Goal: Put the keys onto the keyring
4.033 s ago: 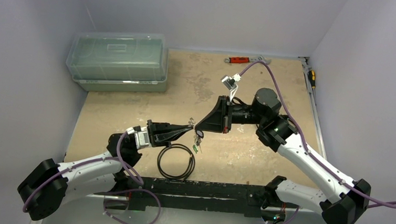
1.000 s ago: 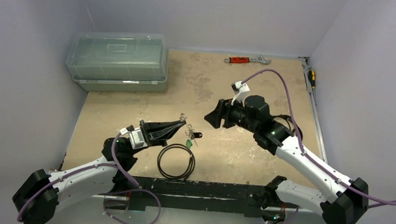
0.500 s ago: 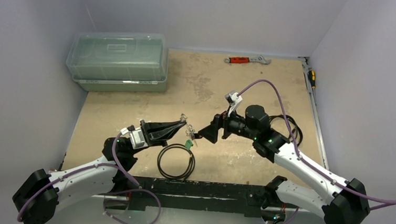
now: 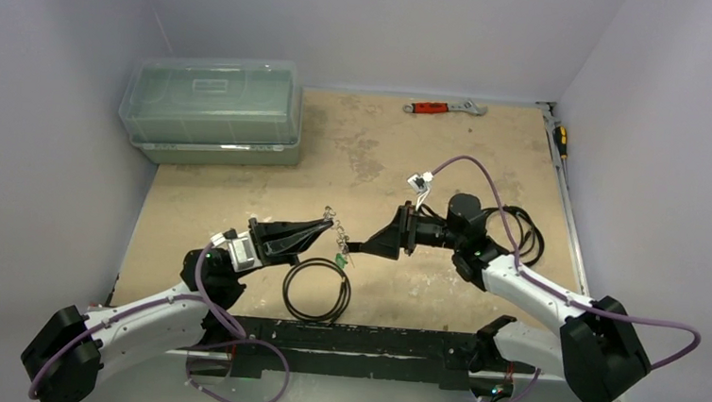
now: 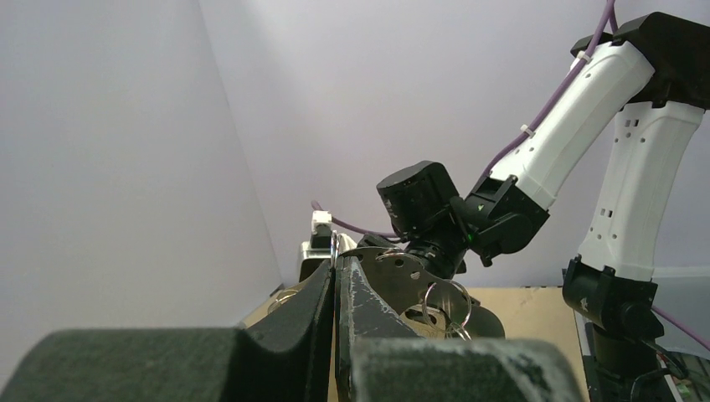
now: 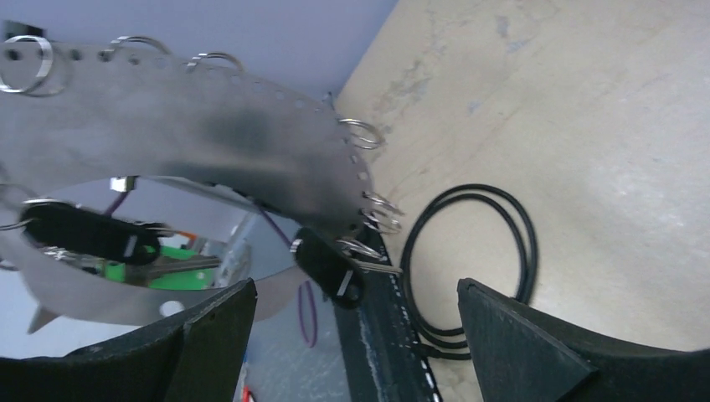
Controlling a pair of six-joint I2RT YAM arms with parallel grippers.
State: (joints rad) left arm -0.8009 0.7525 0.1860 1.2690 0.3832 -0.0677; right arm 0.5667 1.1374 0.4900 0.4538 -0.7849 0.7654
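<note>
The left gripper pinches the keyring above the coil, presumably so the right gripper (spread wide) can reach the keys.

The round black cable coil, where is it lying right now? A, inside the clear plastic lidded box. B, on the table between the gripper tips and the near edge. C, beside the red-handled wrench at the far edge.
B: the round black cable coil lies flat on the tan table, just on the near side of the left gripper, well away from the clear plastic lidded box and the red-handled wrench.
</note>
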